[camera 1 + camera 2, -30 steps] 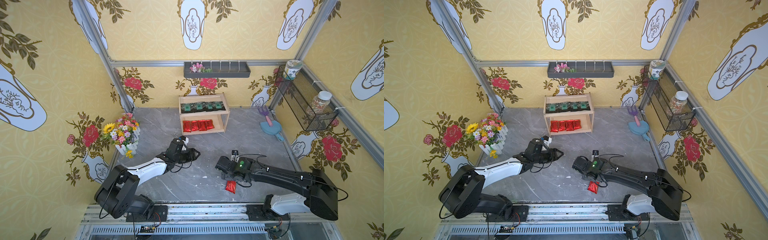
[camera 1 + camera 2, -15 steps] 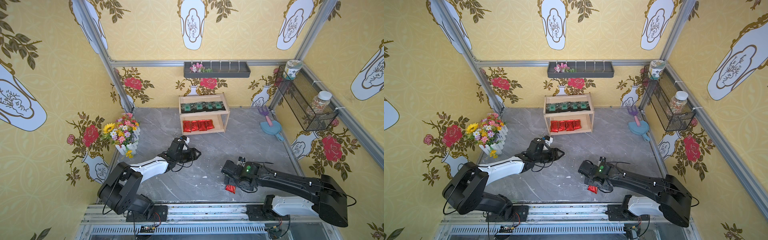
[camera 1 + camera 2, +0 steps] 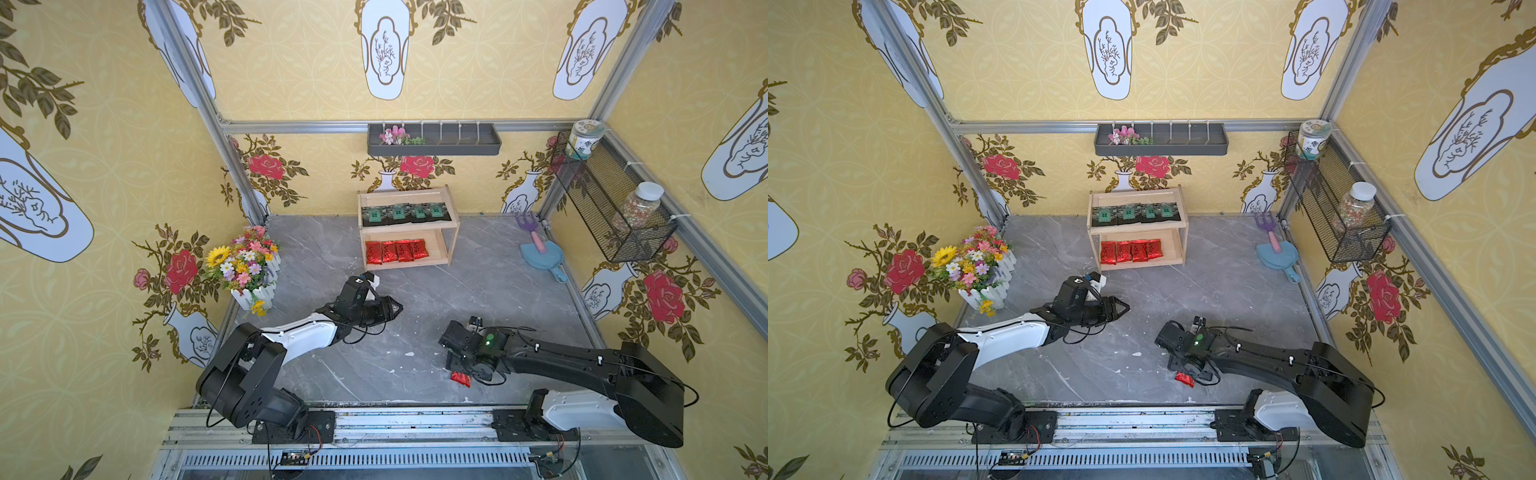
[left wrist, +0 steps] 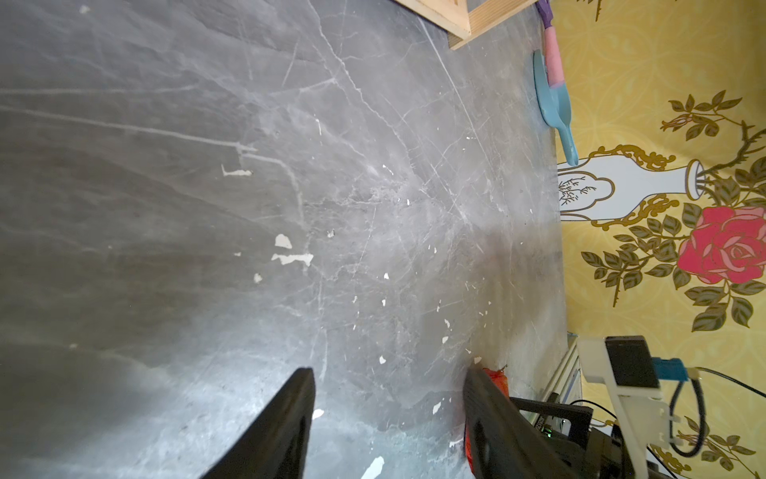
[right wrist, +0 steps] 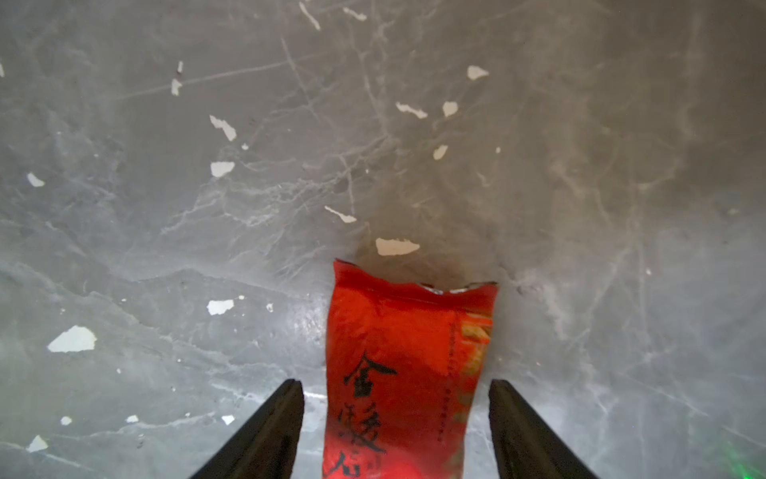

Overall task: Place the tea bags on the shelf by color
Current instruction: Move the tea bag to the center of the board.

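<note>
The wooden shelf point(image 3: 454, 227) stands at the back wall in both top views. Its upper tier carries a row of black tea bags point(image 3: 405, 213) and its lower tier a row of red ones point(image 3: 397, 251). One loose red tea bag point(image 3: 460, 378) point(image 5: 406, 373) lies flat on the grey floor near the front edge. My right gripper point(image 3: 457, 366) point(image 5: 396, 383) is low over it and open, one finger on each side with a gap to the packet. My left gripper point(image 3: 397, 309) point(image 4: 389, 371) hovers open and empty over the middle floor.
A flower pot point(image 3: 245, 266) stands at the left wall. A blue scoop with a pink rake point(image 3: 540, 255) lies at the right wall. A wire basket point(image 3: 611, 208) with jars and a grey wall tray point(image 3: 434, 143) hang higher up. The metal front rail point(image 3: 374, 415) runs just in front of the loose packet.
My right arm has swung toward the front edge and come down over the loose red tea bag, which now lies between its fingers. The left arm has barely shifted.
</note>
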Tool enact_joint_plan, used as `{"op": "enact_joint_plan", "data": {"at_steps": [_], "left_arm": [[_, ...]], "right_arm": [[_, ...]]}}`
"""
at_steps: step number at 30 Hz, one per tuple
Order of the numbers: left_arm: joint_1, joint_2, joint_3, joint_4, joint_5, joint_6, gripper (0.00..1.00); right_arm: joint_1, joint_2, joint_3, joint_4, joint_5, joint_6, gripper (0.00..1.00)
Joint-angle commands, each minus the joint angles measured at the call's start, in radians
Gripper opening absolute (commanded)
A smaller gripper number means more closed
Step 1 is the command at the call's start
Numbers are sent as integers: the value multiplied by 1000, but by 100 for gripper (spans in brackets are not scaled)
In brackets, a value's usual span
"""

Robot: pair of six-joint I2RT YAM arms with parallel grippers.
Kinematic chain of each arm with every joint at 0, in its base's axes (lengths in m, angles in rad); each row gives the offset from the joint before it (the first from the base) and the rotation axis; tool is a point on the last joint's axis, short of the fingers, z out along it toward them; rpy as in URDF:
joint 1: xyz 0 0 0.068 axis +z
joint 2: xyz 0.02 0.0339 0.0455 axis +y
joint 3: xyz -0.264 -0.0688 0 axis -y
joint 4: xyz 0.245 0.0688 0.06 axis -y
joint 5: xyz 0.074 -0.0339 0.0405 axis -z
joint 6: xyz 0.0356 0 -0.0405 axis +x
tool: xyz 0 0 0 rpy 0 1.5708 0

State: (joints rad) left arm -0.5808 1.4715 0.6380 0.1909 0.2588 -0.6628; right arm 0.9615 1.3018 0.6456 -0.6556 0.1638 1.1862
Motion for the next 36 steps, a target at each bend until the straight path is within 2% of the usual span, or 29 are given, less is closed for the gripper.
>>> {"op": "enact_joint_plan", "data": {"at_steps": [1,12,19,23,28,36], "left_arm": [[1,5,-1,12,11,8,63],[1,9,2,9,7,7,63],[1,12,9,3,0,6,63],[2,8,6,-2,-10,5,63],[7,-6,-1,-7,-27,0,63],[33,-7,-6,-2,-15,-3,63]], "right_arm": [[-3,26,-6,62,2,-22,74],[-28,64,-22,121,24,-70,66],[-33,133,45,127,41,-136,60],[-46,170,91,134,46,-192,60],[-93,235,175,200,12,-352,60],[-138,468,398,351,-82,-715,58]]}}
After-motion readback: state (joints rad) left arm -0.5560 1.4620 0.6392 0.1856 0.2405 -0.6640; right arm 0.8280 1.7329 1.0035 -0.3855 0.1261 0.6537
